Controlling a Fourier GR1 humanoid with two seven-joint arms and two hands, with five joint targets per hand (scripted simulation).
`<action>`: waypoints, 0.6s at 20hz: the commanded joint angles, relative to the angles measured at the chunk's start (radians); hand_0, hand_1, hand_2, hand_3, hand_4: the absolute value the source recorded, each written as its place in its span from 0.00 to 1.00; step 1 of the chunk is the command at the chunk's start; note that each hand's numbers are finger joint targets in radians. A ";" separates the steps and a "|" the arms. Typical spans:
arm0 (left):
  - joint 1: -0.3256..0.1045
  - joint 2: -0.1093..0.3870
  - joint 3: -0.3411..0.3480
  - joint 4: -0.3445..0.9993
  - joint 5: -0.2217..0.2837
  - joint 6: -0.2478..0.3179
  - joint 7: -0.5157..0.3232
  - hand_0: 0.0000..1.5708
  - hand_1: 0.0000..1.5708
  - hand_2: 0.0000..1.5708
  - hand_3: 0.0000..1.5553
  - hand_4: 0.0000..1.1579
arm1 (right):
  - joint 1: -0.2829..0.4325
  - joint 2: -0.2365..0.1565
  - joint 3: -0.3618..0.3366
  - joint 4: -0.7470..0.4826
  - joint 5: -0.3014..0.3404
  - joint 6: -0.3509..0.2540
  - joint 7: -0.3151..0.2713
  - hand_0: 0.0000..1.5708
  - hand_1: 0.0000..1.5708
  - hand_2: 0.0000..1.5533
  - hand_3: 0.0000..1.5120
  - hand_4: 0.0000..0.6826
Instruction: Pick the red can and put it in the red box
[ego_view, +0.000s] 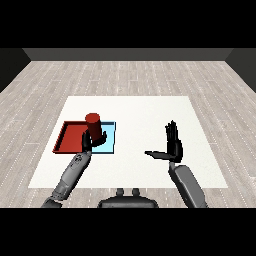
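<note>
Risk: left hand curled round red can at seam of red tray and blue tray | release without shift toward 9 o'clock could land can in blue tray | right hand flat-open, held nothing

- The red can is a plain dark-red cylinder with a flat round top and no markings that I can see. It stands upright, held in the curled fingers of the left hand, which wraps its lower part. From here it sits over the line where the two trays meet, its top over the right edge of the red tray; I cannot tell whether its base touches anything.
- The red tray is a shallow rectangular box with a low rim, lying flat on the left part of the white table, its right side against the light blue tray. Nothing lies on its visible floor.
</note>
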 joint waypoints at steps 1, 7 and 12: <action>-0.050 0.098 0.060 0.036 -0.043 0.022 0.082 1.00 1.00 0.99 0.94 0.97 | 0.120 -0.037 -0.057 -0.012 -0.024 0.039 -0.056 0.00 0.00 0.00 0.00 0.00; -0.040 0.174 0.194 0.244 0.013 -0.097 0.007 1.00 1.00 1.00 0.96 0.97 | 0.090 -0.081 -0.137 0.062 -0.020 0.074 -0.026 0.00 0.00 0.00 0.00 0.00; -0.215 0.196 0.229 0.592 -0.039 -0.129 -0.002 1.00 1.00 0.99 0.94 0.94 | 0.122 -0.073 -0.159 0.069 -0.020 0.060 -0.015 0.00 0.00 0.00 0.00 0.00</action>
